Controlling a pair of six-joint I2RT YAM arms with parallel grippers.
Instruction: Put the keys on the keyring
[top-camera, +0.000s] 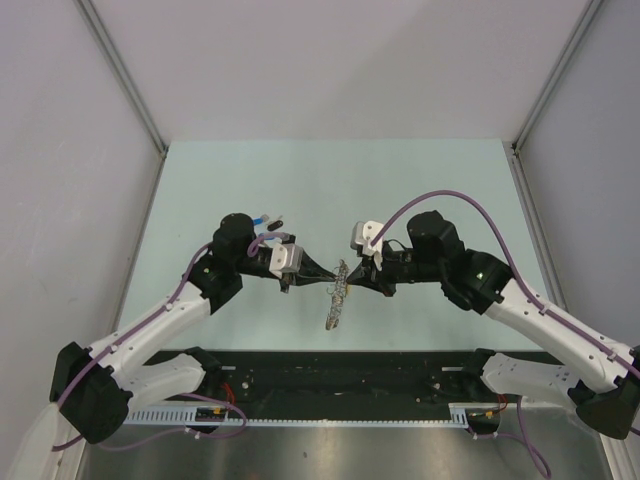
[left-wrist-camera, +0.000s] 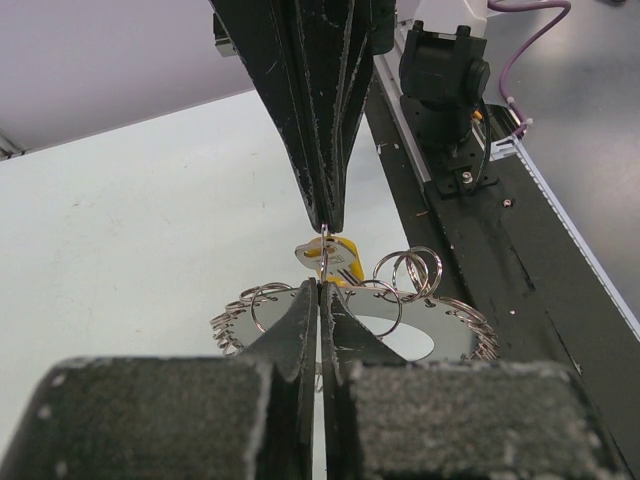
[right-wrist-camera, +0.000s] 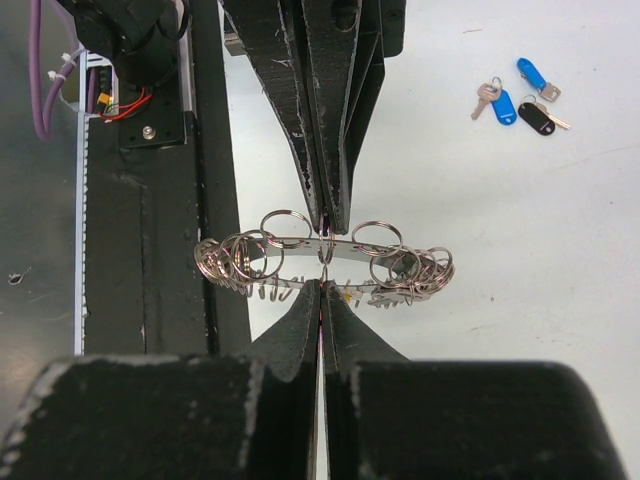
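Keyring (right-wrist-camera: 296, 243) held up on edge at mid-desk, between the two tools, which meet tip to tip. It is a flat silvery band, its rim crowded with small split rings (right-wrist-camera: 283, 222). Cannot tell whether its lower end touches the desk (top-camera: 420, 190).

Yellow key (left-wrist-camera: 340, 260) sits right at the meeting point, touching the band's rim, head tilted to one side.

Left tool (left-wrist-camera: 320, 290): fingers pressed together, nipping the band's rim. Right tool (right-wrist-camera: 320, 288): fingers also pressed together, tips on the opposite face. It looks to be nipping the yellow key or the ring it hangs on; the contact is too small to be sure.

Step in hand, by my reading: threading the yellow key onto one split ring, first of several.

Next move calls for a fine twist of the key along the ring's coil while the left tool holds the band steady. Any slip risks dropping the key.

Two blue keys (right-wrist-camera: 503, 106) and a black key (right-wrist-camera: 538, 118) lie together on the desk, well apart from the keyring, not yet fetched.
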